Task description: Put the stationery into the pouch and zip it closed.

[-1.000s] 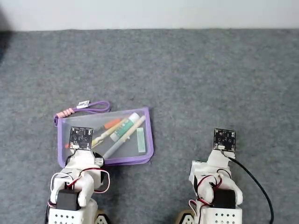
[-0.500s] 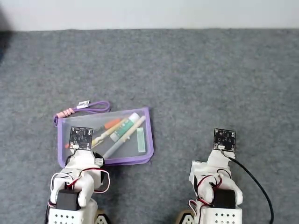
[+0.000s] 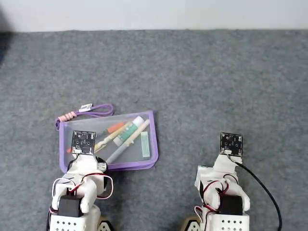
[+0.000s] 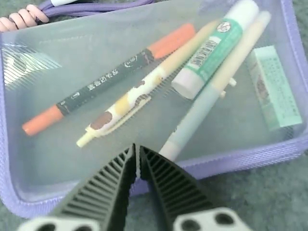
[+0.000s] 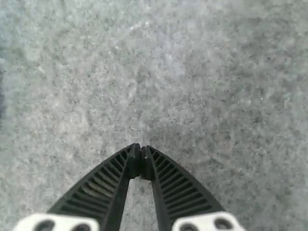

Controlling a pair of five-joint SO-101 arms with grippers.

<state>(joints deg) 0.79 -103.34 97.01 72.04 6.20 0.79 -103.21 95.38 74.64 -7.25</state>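
Note:
A clear pouch [image 3: 108,142] with purple edging lies flat on the grey carpet at the left. Inside it I see an orange-capped marker [image 4: 108,79], a patterned pen [image 4: 130,103], a glue stick [image 4: 211,50], a pale pen [image 4: 216,94] and a green eraser [image 4: 274,86]. Its purple strap [image 3: 91,111] with a pink coil lies at the far edge. My left gripper [image 4: 136,150] is shut and empty, above the pouch's near edge. My right gripper [image 5: 140,153] is shut and empty over bare carpet at the right [image 3: 231,143].
The grey carpet [image 3: 207,82] spreads wide beyond and between the arms. A pale wall strip [image 3: 154,14] runs along the far edge. A black cable [image 3: 262,185] trails from the right arm.

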